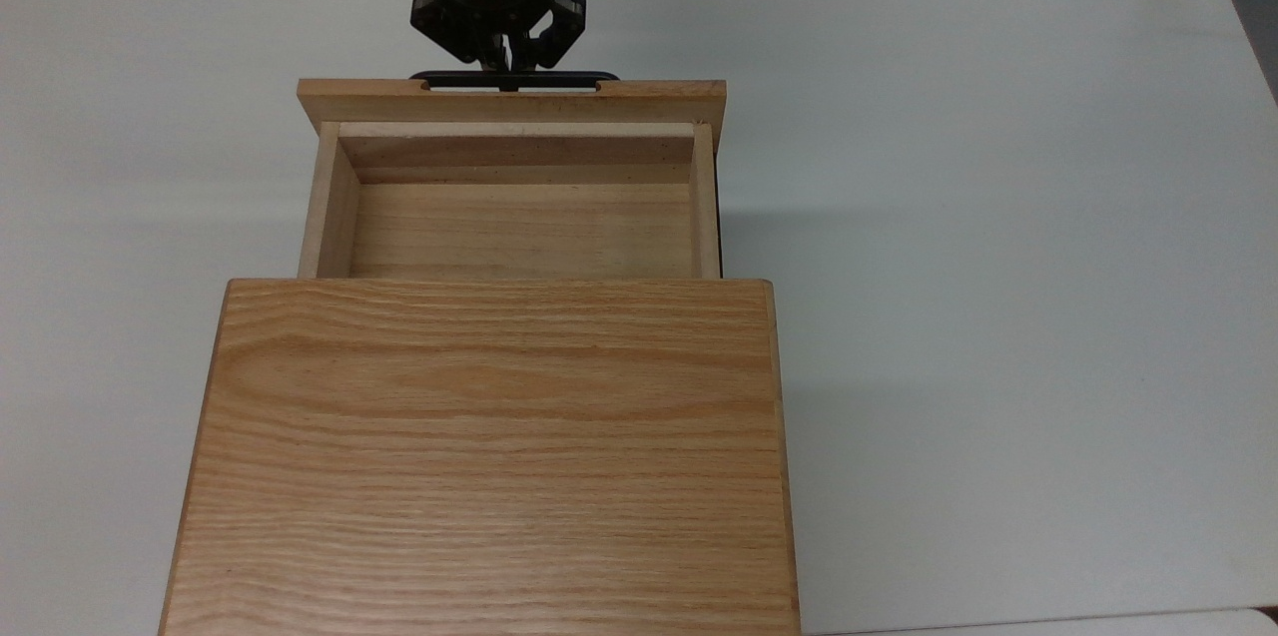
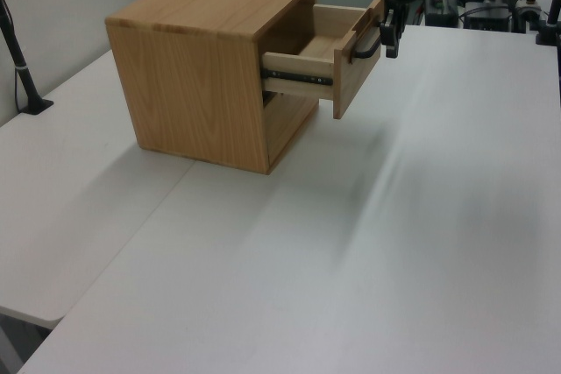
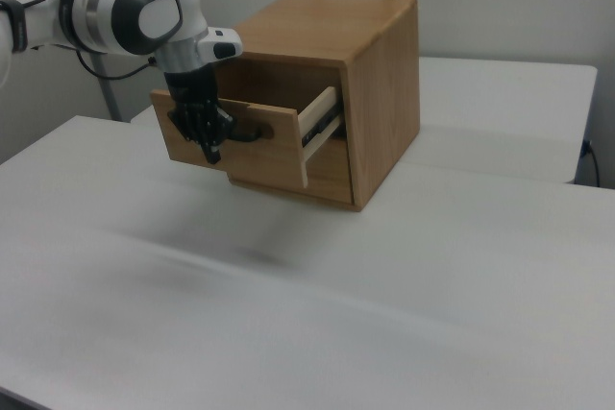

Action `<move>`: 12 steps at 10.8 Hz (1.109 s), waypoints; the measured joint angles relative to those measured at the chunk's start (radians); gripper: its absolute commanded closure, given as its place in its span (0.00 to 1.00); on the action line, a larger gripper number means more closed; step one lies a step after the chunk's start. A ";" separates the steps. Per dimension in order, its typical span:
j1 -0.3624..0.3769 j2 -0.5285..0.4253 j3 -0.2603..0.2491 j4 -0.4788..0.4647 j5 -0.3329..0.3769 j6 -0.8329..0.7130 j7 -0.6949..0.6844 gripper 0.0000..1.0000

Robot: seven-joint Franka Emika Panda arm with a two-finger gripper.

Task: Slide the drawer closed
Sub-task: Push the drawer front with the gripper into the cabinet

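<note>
Pressing closed fingers against the black bar handle (image 1: 514, 77), my gripper (image 1: 499, 62) sits at the far middle of the drawer (image 1: 519, 227) in the top view. The drawer stands pulled well out of the oak cabinet (image 1: 489, 456) on the white table (image 1: 998, 217), with nothing inside. I judge it light, gliding on its side rails (image 2: 298, 76); pushing centrally should avoid skewing.

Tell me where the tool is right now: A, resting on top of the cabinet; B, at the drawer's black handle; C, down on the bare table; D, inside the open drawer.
B: the tool sits against the black handle on the front of the drawer, which is pulled out.
</note>
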 measured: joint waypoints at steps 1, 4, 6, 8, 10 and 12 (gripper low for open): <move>0.000 0.006 0.000 0.003 0.008 0.009 0.000 1.00; 0.000 0.050 0.000 0.067 0.053 0.014 0.000 1.00; -0.003 0.081 0.000 0.108 0.070 0.073 0.000 1.00; -0.004 0.100 0.000 0.118 0.072 0.172 0.000 1.00; -0.004 0.133 0.000 0.123 0.073 0.303 0.004 1.00; -0.004 0.181 0.000 0.140 0.073 0.428 0.037 1.00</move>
